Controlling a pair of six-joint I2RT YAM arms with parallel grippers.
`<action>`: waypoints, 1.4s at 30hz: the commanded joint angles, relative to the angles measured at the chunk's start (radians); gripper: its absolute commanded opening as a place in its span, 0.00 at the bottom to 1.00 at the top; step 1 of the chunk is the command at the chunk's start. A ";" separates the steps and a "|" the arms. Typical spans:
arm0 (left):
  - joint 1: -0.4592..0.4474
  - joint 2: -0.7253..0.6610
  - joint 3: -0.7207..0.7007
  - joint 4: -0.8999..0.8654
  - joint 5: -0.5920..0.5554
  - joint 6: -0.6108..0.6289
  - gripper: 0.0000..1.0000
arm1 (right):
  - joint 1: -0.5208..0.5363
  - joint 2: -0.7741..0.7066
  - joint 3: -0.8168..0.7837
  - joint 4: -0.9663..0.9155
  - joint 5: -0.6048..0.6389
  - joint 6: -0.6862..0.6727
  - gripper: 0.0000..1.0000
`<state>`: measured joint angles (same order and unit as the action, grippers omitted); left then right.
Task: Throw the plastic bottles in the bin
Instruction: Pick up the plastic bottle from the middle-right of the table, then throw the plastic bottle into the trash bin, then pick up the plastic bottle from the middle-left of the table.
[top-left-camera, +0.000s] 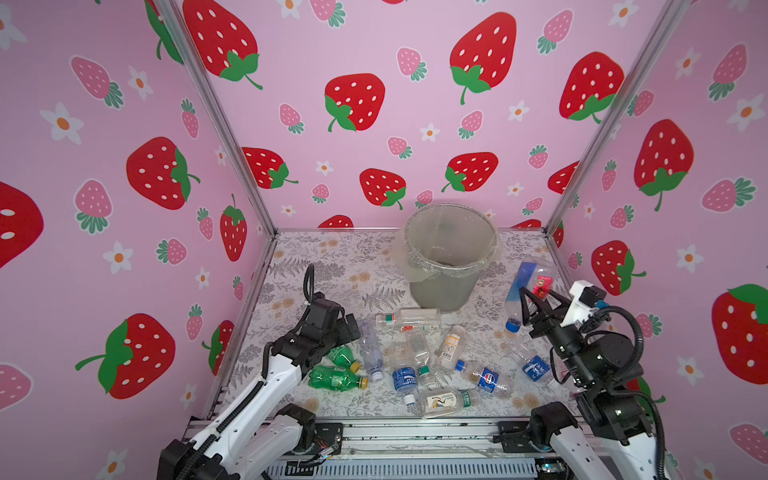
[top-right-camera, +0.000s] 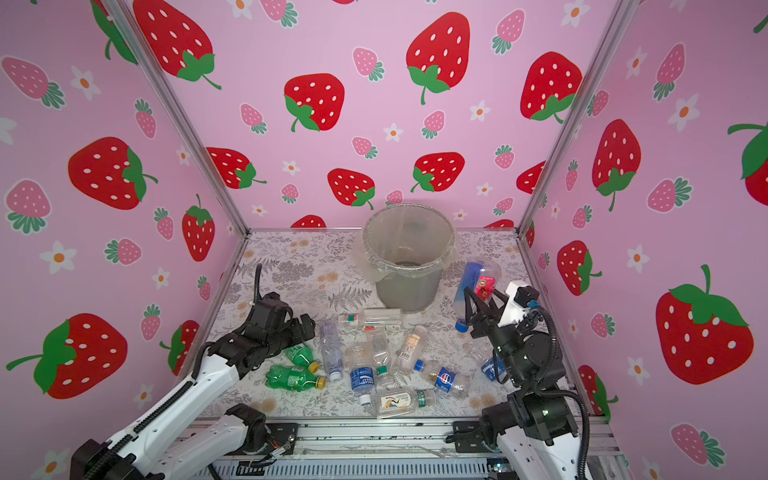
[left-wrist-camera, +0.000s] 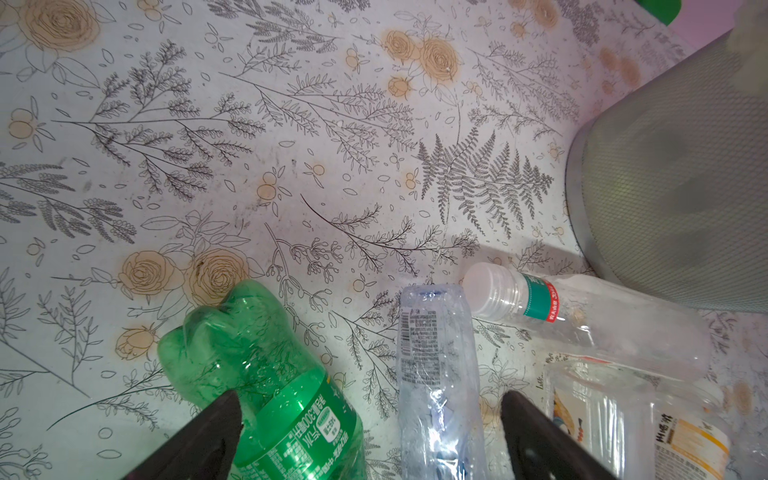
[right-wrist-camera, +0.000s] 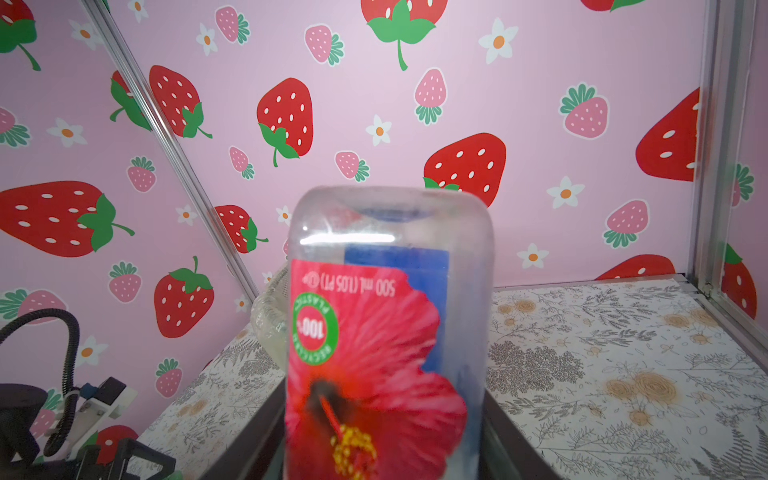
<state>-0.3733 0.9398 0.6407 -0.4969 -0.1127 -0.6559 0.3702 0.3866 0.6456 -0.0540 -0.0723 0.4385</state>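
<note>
The grey bin (top-left-camera: 440, 291) (top-right-camera: 405, 291) with its clear liner stands at the back of the table. To its right, my right gripper (top-left-camera: 538, 303) (top-right-camera: 482, 301) (right-wrist-camera: 382, 436) is shut on a big clear plastic bottle (top-left-camera: 525, 282) (right-wrist-camera: 386, 332) with a red flower label. It hangs cap down, below the bin's rim. Several plastic bottles lie in front of the bin, among them two green ones (top-left-camera: 338, 378). My left gripper (top-left-camera: 353, 324) (left-wrist-camera: 370, 432) is open, low over a green bottle (left-wrist-camera: 257, 365) and a crinkled clear bottle (left-wrist-camera: 436, 374).
Strawberry-print walls and aluminium posts (top-left-camera: 232, 137) close in three sides. A metal rail (top-left-camera: 415, 436) runs along the front edge. A white-capped bottle (left-wrist-camera: 582, 316) lies against the bin's foot (left-wrist-camera: 685, 187). Bare floral tabletop (top-left-camera: 332, 257) lies left of the bin.
</note>
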 joint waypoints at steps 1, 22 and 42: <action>0.001 0.002 0.040 -0.019 -0.024 -0.020 0.99 | -0.004 0.107 0.085 0.071 -0.017 -0.017 0.59; 0.001 -0.018 0.061 -0.055 -0.018 -0.044 0.99 | 0.003 0.787 0.727 -0.115 0.048 -0.013 0.99; 0.001 0.014 0.115 -0.215 -0.081 -0.145 0.99 | -0.025 0.425 0.287 -0.325 0.129 0.029 0.99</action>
<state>-0.3733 0.9432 0.7063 -0.6388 -0.1421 -0.7452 0.3515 0.8326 0.9611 -0.3321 0.0525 0.4503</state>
